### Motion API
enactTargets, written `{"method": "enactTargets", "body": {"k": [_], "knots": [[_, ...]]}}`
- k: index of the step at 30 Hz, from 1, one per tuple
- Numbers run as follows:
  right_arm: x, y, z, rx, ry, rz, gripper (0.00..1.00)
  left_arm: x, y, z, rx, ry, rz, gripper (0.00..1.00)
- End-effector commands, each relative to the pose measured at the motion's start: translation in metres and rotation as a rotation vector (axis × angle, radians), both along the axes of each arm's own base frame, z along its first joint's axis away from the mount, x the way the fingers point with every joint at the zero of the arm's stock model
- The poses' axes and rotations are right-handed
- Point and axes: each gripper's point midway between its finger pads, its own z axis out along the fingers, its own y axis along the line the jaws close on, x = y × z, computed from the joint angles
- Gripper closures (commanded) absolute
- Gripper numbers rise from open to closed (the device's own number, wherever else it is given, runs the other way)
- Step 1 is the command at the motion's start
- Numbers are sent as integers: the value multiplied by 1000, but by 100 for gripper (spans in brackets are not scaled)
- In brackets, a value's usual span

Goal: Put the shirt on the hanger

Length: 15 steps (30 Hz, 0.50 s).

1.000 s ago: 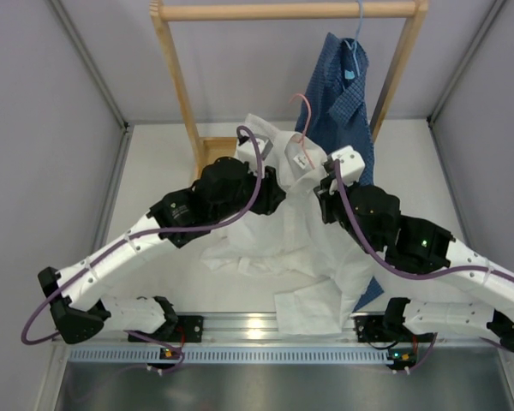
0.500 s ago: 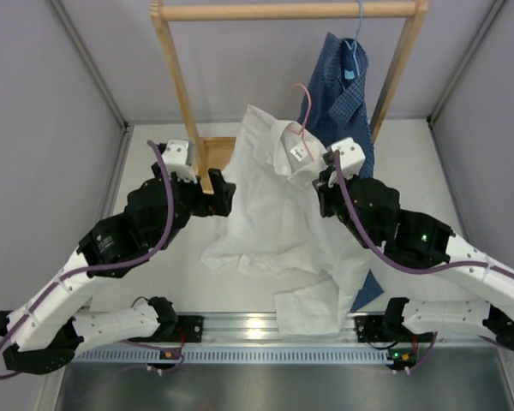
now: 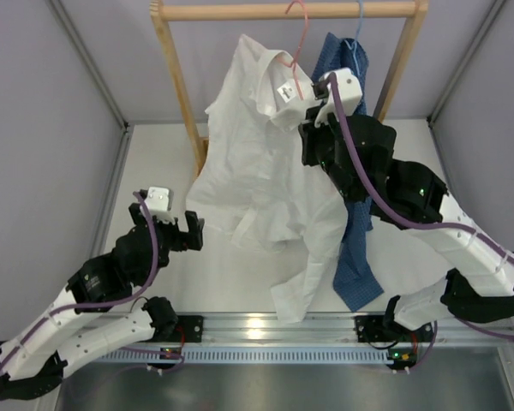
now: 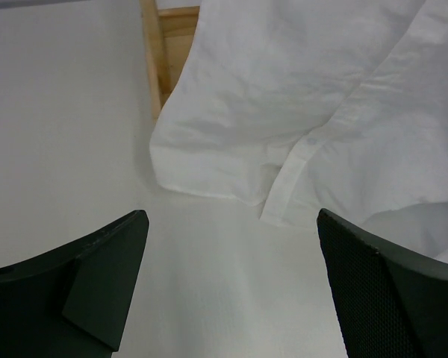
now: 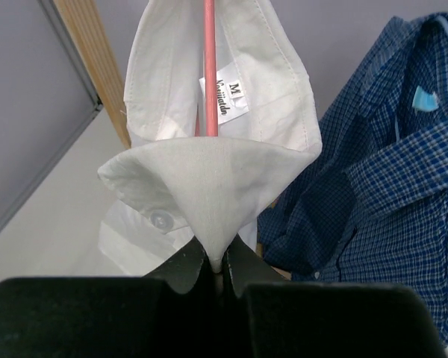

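Observation:
The white shirt [image 3: 257, 154] hangs in the air in front of the wooden rack, its tail trailing down to the table. My right gripper [image 3: 311, 104] is shut on the tip of the shirt's collar [image 5: 209, 194]. The pink hanger [image 5: 207, 67] runs up through the neck beside the label [image 5: 228, 97]. Its hook [image 3: 296, 17] reaches the level of the top rail; whether it rests on the rail I cannot tell. My left gripper [image 3: 176, 224] stands open low at the near left, apart from the shirt's hem [image 4: 284, 112], with nothing between its fingers [image 4: 104, 276].
The wooden rack has a top rail [image 3: 240, 11] and a left post [image 3: 178, 86] [image 4: 153, 60]. A dark blue checked shirt [image 3: 351, 214] [image 5: 373, 186] hangs on a light blue hanger just right of the white shirt, behind my right arm. Grey walls close in both sides.
My right gripper has lifted the shirt and hanger higher, up toward the rail. My left gripper has opened, let go of the shirt and drawn back to the near left.

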Motion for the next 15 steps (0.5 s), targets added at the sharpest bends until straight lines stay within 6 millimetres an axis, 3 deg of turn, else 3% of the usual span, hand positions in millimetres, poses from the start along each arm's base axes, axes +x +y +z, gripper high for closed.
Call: {"method": "enactTargets", "body": {"k": [1, 4, 8, 13, 15], "knots": [[-1, -19, 58, 77, -104, -42, 100, 9, 24, 17, -90, -140, 131, 2], [-3, -25, 79, 108, -143, -39, 100, 7, 32, 20, -92, -157, 147, 2], [-11, -49, 102, 135, -201, -56, 100, 7, 37, 14, -67, -160, 159, 2], [-15, -72, 102, 133, -227, -105, 100, 7, 37, 10, -61, -153, 157, 2], [-15, -68, 94, 135, -218, -93, 100, 8, 38, 9, -60, -149, 162, 2]]}}
